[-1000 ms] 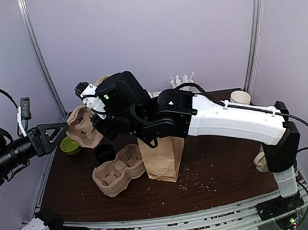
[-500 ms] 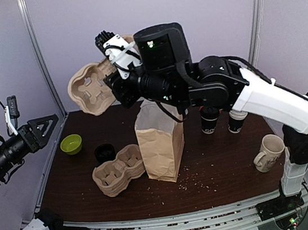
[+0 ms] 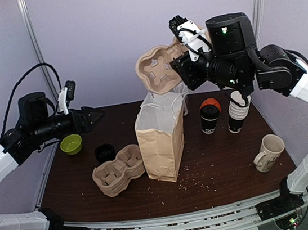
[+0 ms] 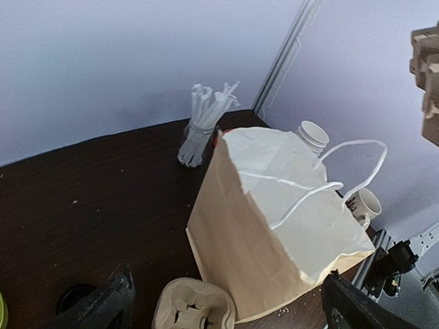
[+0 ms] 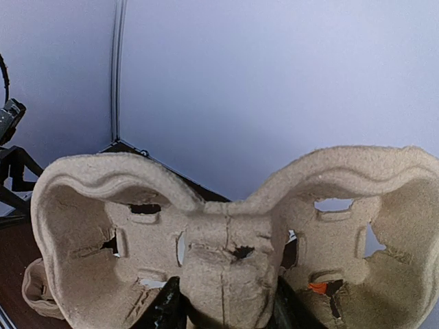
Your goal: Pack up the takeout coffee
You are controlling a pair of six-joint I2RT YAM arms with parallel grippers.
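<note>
I see the upright black paper cup with black lid (image 3: 211, 116) centre-right, below my right fingers (image 5: 164, 310), which clamp a moulded pulp carrier (image 3: 159, 71). My left fingers (image 4: 103, 312), spread wide, sit far left.

No legible txt; white print on takeout coffee cup (image 3: 209, 122) too small.

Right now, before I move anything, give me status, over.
Left gripper open, empty. Right gripper shut on cup carrier, held above paper bag. Takeout coffee upright on table, right of bag, untouched. Carrier over bag mouth, in the way.
</note>
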